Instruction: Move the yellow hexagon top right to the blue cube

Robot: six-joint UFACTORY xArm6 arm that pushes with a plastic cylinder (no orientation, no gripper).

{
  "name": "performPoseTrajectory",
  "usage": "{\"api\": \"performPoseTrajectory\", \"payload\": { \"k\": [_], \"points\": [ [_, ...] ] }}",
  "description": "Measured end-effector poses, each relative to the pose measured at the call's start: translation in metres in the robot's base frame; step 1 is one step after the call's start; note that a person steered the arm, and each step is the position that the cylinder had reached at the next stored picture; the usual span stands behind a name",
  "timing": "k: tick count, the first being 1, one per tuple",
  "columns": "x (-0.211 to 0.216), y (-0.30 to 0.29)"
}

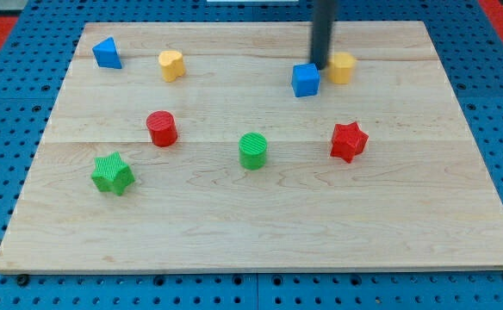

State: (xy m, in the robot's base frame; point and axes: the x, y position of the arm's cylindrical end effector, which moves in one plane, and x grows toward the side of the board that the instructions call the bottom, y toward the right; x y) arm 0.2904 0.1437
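My tip [322,66] sits on the board [234,215] between the blue cube [305,80] and the yellow hexagon [342,67], close against both, with the rod rising straight out of the view's top. There are no jaws on this rig to be apart or together (only the bare rod end), so nothing is clamped. The yellow hexagon lies at about two o'clock from the blue cube, very near it, which looks like the place the task asks for. I judge the job nearly or fully done, so the care now is in not spoiling it. A good finish calls for a tiny nudge at most, pushing through the hexagon's middle so it does not spin away toward three o'clock. Leaving should go toward twelve o'clock, between the two blocks, without brushing the cube. The yellow heart [171,65], blue triangle [107,53], red cylinder [161,128], green cylinder [252,150], red star [348,140] and green star [112,173] are well apart and need no attention
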Motion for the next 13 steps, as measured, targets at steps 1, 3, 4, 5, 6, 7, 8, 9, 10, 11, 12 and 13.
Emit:
{"api": "performPoseTrajectory", "payload": {
  "k": [1,3,4,5,6,7,8,9,10,11,12,13],
  "points": [
    [-0.023,0.054],
    [0.072,0.010],
    [0.058,0.032],
    [0.064,0.098],
    [0.150,0.041],
    [0.040,-0.026],
    [-0.034,-0.011],
    [-0.011,0.057],
    [0.022,0.137],
    [0.107,0.119],
    [0.129,0.099],
    [0.113,0.017]
  ]
}}
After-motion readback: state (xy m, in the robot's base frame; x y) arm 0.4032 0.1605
